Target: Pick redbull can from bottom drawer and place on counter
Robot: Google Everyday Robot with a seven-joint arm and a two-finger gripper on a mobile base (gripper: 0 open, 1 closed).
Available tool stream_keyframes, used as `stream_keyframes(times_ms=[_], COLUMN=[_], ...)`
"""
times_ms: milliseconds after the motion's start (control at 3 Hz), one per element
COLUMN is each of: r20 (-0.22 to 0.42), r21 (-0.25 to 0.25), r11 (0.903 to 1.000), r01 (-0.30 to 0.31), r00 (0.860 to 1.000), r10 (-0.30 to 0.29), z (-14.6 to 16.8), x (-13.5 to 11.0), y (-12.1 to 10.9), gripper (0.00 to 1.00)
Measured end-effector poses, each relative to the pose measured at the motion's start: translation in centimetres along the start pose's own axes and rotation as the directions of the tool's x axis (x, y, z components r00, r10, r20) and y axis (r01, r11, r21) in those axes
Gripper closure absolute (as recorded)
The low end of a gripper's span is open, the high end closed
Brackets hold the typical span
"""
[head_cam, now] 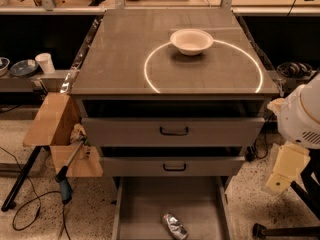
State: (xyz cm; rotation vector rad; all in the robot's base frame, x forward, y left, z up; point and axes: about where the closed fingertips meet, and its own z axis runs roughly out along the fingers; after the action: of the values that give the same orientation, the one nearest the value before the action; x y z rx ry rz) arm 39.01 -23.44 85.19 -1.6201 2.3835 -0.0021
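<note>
One crinkled metal redbull can in flat bottom drawer, pincer right

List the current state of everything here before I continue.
Redbull can: lying in bottom drawer, ungrasped.
Bottom drawer: pulled open.
Upper two drawers: slightly ajar.
White bowl: upright on counter.
Gripper: open or shut cannot be told; arm at right.

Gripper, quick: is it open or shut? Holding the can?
Gripper: cannot be told whether open or shut. It hangs right of the drawers, not holding the redbull can, which lies in the bottom drawer.
</note>
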Motion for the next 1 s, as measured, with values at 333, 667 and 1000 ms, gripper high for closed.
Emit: stream_keyframes(times_ms=[333,667,1000], r20=[0.001,0.002,0.010], r21=[-0.059,-0.059,-0.069], r11=[0.9982,0.9982,0.9976], r01=[0.012,0.013,0.002], r00=[1.000,1.000,1.000], r10=[-0.012,-0.013,-0.002], z=[3.1,3.1,4.8], x=[-0.1,-0.2,0.2], y=[2.3,2.3,3.2], gripper=[0.00,0.00,0.00])
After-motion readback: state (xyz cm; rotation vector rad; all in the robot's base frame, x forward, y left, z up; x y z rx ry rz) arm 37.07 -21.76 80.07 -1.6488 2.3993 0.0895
